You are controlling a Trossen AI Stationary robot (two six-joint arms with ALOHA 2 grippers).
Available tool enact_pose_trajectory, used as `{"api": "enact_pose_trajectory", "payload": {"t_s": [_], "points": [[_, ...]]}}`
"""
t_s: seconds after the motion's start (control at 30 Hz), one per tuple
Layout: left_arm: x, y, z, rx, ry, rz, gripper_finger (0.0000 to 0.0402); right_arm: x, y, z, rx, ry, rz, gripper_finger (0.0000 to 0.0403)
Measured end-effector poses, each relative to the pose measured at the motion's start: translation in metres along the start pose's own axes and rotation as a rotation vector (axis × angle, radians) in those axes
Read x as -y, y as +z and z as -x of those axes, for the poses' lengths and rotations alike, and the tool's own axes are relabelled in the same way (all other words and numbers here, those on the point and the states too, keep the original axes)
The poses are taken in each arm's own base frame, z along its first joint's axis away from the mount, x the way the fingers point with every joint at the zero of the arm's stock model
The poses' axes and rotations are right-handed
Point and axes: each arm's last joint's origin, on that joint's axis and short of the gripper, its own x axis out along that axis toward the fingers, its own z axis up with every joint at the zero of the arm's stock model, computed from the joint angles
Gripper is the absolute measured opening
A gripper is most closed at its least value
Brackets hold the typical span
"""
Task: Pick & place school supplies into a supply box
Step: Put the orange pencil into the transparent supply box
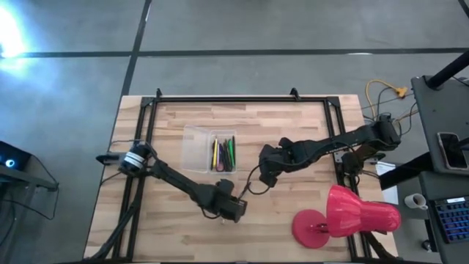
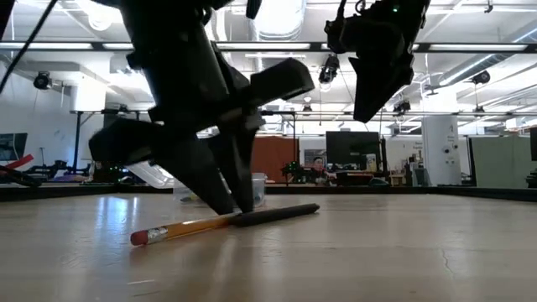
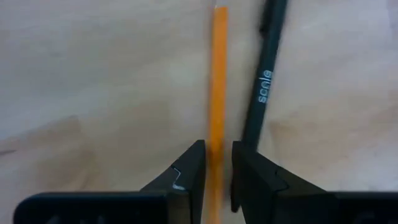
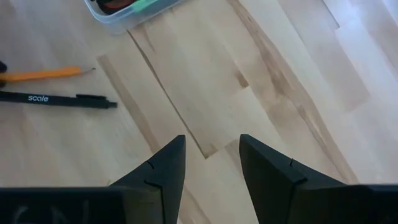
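Two supplies are lying side by side on the counter [image 1: 293, 132]: an orange pencil [image 3: 217, 81] and a black pen [image 3: 264, 81], just apart. Pencil is light, stiff, smooth; likely rolling if nudged, so a mid-shaft pinch across its width looks best. Left gripper [image 3: 216, 171] is straddling the pencil, jaws narrowed around the shaft, not yet grasping it; pen is lying just outside one finger. Supply box [image 1: 210, 150] is sitting well apart, already holding several pens. Right gripper [image 4: 210, 163] is hovering nearby, jaws released.
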Motion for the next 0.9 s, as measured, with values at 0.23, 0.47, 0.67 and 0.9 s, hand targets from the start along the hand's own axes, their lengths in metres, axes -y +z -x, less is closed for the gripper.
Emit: {"api": "enact_pose_trajectory", "payload": {"t_s": [0.23,0.47,0.67,0.9], "points": [[-0.026,-0.004,-0.017,-0.025,0.076,0.005,0.0063,-0.001,-0.003,-0.001,-0.009,-0.006,0.022,0.0144],[-0.047,-0.006,-0.022,-0.082,0.216,-0.129,0.0023,0.000,-0.008,-0.005,-0.022,-0.016,0.031,0.0144],[-0.065,-0.004,-0.015,-0.163,0.411,-0.254,0.0009,0.003,-0.015,-0.012,-0.048,-0.038,0.015,0.0144],[-0.062,-0.004,-0.007,-0.257,0.393,-0.302,0.0003,0.002,-0.022,-0.013,-0.056,-0.040,0.005,0.0144]]}}
